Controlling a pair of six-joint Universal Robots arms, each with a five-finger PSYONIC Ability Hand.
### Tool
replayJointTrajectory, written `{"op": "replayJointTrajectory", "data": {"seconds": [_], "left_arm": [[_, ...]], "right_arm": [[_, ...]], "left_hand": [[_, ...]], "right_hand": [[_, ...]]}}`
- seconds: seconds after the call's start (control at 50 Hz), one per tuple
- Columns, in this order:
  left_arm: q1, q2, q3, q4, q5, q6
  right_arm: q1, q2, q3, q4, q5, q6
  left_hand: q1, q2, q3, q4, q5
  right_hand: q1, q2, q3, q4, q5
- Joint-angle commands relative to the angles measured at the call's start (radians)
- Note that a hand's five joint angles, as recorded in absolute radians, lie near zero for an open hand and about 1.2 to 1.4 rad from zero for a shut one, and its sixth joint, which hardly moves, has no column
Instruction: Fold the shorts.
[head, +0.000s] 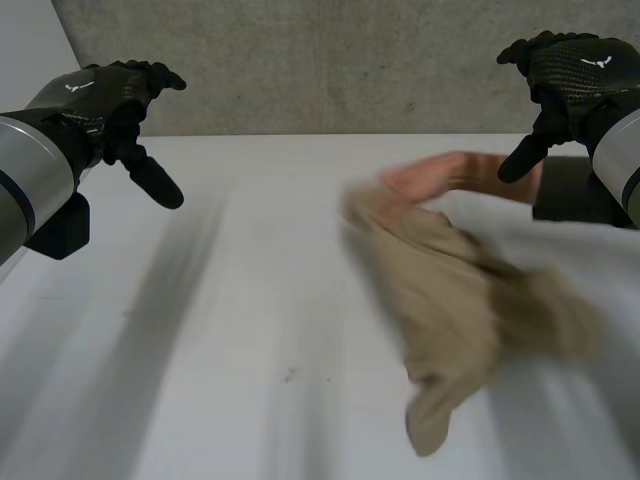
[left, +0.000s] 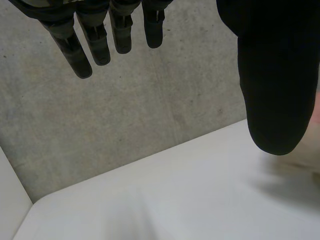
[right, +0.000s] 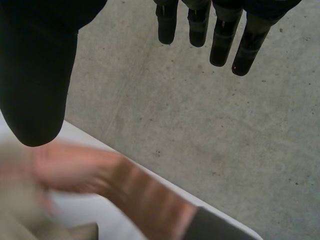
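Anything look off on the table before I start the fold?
Yes: a person's hand is at the far edge of the tan shorts, which are still being moved by it rather than lying flat on the table. Left hand and right hand hover open.

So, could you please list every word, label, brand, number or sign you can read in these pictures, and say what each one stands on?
No text can be read anywhere.
Left robot hand: a small white mark on its back, too small to read.
Right robot hand: a similar small white mark on its back, too small to read.
Shorts and table: no print or label visible.
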Motion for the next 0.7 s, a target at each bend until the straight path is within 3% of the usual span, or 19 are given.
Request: {"op": "replayJointTrajectory", "data": {"seconds": [0.02, 0.42, 0.7], "left_arm": [[0.003, -0.003, -0.002, 0.004, 0.0, 0.0], [0.034, -0.028, -0.007, 0.065, 0.0, 0.005], [0.049, -0.163, -0.007, 0.116, 0.0, 0.025]], "right_arm": [[0.004, 0.001, 0.003, -0.002, 0.0, 0.0], [0.004, 0.004, 0.03, -0.022, -0.032, -0.055], [0.041, 0.017, 0.047, -0.025, -0.087, -0.135]], "left_hand": [[-0.017, -0.026, -0.039, -0.03, -0.047], [-0.017, -0.026, -0.039, -0.03, -0.047], [0.001, -0.007, -0.021, -0.011, -0.029]], "right_hand": [[0.034, -0.019, -0.042, -0.064, -0.065], [0.034, -0.019, -0.042, -0.064, -0.065], [0.034, -0.019, -0.042, -0.064, -0.065]]}}
